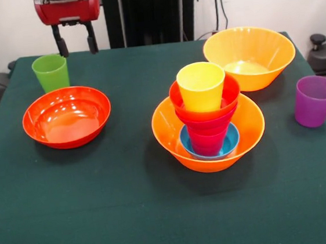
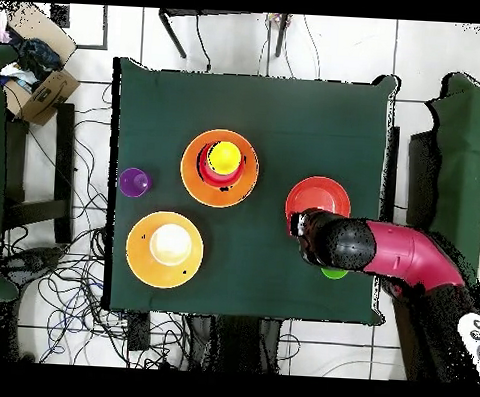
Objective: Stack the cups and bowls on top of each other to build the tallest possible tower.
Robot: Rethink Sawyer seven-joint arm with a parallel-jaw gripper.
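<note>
Nearest in the front view, centre right of the frame: the tower (image 1: 207, 117), built in a large orange bowl (image 1: 176, 135) that holds a small blue bowl (image 1: 231, 141), an upright magenta piece (image 1: 207, 142) nested in that, a small red-orange bowl (image 1: 205, 109) above it, and a yellow cup (image 1: 201, 85) upright on top, mouth up. Right of the frame, level with the tower and well apart from it: a purple cup (image 1: 315, 101), upright and standing alone on the green table (image 1: 103, 221). Left of the frame, slightly farther back: a wide shallow red-orange bowl (image 1: 67, 116), empty, mouth up. Just behind it, upper left: a green cup (image 1: 50, 72), upright, its long axis vertical, near the bowl's far rim but not seen to touch it. Upper right: a second large orange bowl (image 1: 249, 56), standing alone. Raised above the red-orange bowl's far side, at the top edge, upper left: the gripper (image 1: 77, 47), its two black fingers hanging downward with a clear gap between them and nothing held. The deciding relation is judged to be this: the green cup lies below the jaws and a little to the left of them in the frame. In the overhead view the arm is seen over the lower right of the table, partly covering the green cup.
</note>
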